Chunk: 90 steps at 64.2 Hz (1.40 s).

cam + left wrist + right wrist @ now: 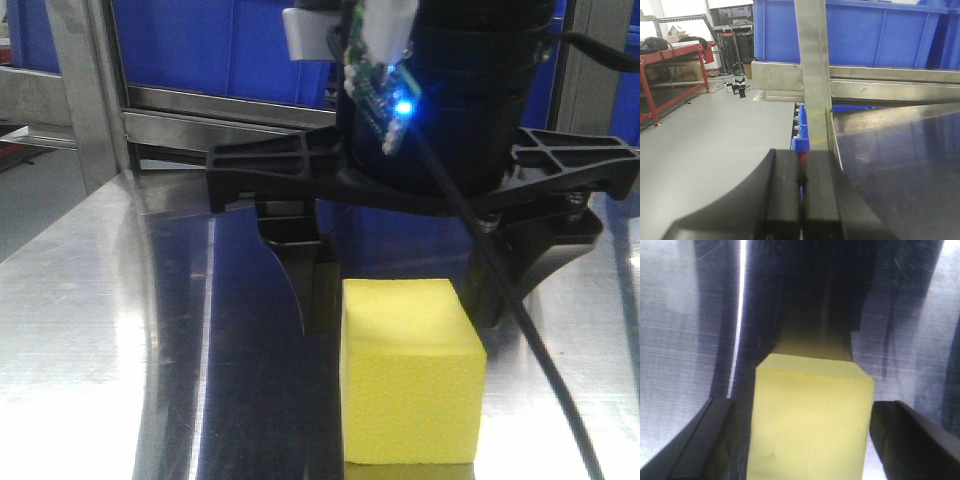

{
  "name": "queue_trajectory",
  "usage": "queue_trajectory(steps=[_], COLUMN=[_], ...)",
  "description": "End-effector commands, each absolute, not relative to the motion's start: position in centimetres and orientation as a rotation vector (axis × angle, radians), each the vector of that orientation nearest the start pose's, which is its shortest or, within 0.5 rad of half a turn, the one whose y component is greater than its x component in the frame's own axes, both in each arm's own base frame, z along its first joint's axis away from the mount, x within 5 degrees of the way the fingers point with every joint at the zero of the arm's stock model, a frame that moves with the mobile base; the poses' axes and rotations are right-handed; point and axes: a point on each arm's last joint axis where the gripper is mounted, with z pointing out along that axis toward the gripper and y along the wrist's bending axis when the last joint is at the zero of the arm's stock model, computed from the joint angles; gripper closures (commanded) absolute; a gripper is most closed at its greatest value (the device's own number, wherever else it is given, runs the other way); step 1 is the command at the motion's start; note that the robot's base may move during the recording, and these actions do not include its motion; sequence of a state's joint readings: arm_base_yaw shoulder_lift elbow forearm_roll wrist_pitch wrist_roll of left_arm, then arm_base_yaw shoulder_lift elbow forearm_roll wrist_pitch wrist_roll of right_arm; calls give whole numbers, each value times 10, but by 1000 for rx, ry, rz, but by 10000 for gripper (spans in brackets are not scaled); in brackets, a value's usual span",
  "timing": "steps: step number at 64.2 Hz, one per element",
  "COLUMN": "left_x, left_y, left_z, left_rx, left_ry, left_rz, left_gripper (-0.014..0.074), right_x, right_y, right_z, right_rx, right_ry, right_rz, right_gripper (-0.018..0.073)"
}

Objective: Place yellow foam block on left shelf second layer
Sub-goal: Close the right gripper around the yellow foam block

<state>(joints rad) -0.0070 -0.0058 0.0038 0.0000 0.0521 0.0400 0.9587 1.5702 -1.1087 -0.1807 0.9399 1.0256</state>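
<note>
The yellow foam block [410, 375] stands on a shiny metal shelf board [90, 330]; which layer this is cannot be told. My right gripper [390, 300] hangs just behind and over the block, open, with one black finger on each side. In the right wrist view the block [812, 420] sits between the fingers of the right gripper [807, 410], and a narrow gap shows on both sides. My left gripper [801, 160] is shut with nothing in it, off beside a shelf upright [814, 75].
Blue bins [865, 30] sit on the shelf level above. A steel upright [85, 90] stands at the board's back left. A black cable [520, 320] runs down past the block's right side. A red table frame [675, 75] stands on the grey floor.
</note>
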Motion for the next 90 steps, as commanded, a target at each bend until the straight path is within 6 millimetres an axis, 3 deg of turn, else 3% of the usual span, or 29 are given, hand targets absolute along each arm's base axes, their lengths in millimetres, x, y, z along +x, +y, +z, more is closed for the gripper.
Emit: queue_trajectory(steps=[1,72,90], left_x=[55,55,55], left_y=[0,0,0], left_z=[207,207,207], left_rx=[23,23,23], left_ry=[1458,1458,1458], left_rz=[16,16,16], left_gripper=[472,472,472], right_x=[189,191,192], right_y=[239,239,240], right_z=[266,232,232], right_rx=[-33,-1,-2], right_ry=[2789,2848,2841], right_rz=[248,251,266], right_gripper=[-64,-60,52])
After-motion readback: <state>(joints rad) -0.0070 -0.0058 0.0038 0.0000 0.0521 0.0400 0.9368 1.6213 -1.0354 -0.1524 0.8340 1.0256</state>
